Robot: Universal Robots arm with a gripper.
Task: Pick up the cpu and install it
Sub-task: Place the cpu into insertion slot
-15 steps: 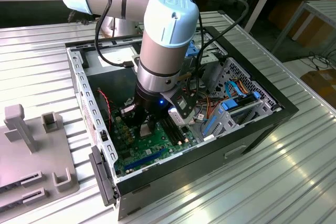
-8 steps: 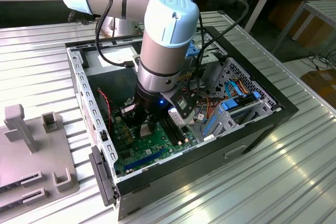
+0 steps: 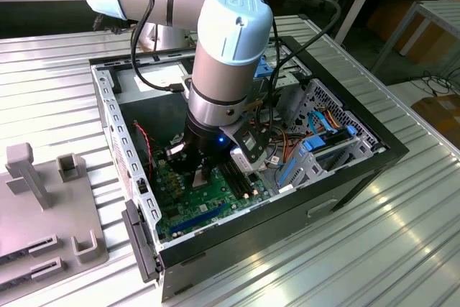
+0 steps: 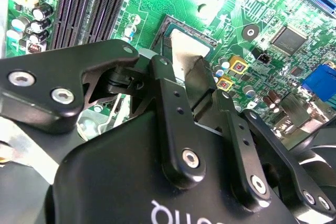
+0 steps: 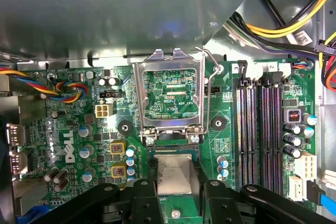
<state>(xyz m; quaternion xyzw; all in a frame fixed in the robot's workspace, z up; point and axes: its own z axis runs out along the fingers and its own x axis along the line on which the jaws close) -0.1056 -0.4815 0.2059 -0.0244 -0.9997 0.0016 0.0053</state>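
Second wrist view: gripper (image 4: 180,67) clenched on the cpu (image 4: 181,43), at the socket (image 4: 167,24).

In first wrist view, fingers (image 5: 144,203) hide pt of cpu (image 5: 176,174).

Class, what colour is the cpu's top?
Silver-grey; the cpu shows best in the first wrist view.
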